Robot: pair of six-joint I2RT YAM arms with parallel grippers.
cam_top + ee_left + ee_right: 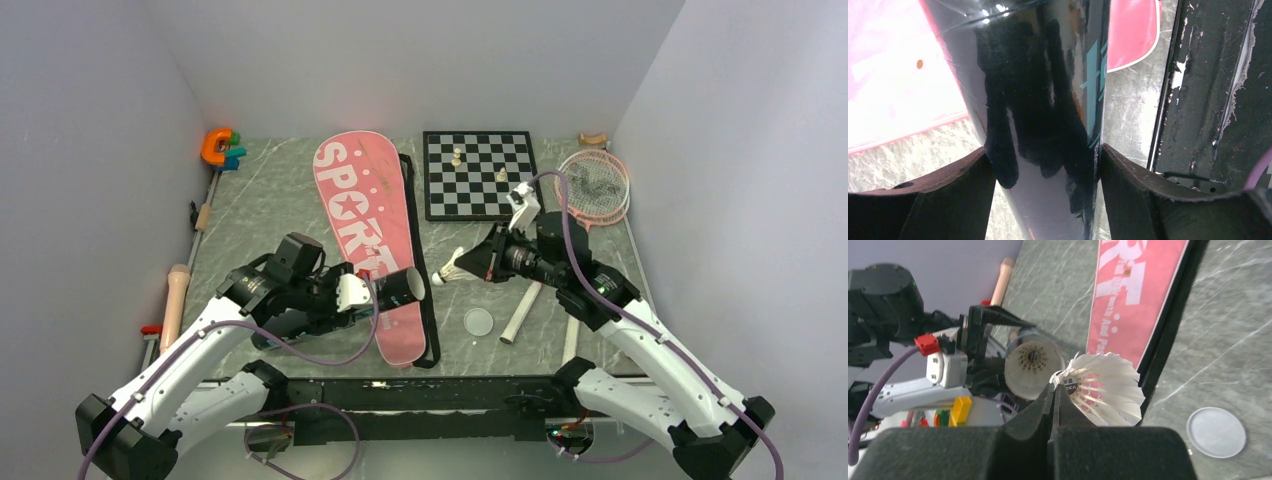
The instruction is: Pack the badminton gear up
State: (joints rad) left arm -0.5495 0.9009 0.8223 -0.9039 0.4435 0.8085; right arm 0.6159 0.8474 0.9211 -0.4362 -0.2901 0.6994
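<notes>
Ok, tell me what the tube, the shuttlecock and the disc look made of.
Tube: glossy black plastic or coated card, judging by its sharp mirror-like reflections and teal print. Shuttlecock: real white feathers, judging by the visible quill ribs; its base is mostly hidden. Disc: translucent whitish plastic, matte, with a raised rim; possibly a lid.

Glossy, reflective black tube [1043, 100]; white feather shuttlecock [1113, 382]; smooth pink bag [365, 215]; matt, marble-veined grey table [260, 215]
</notes>
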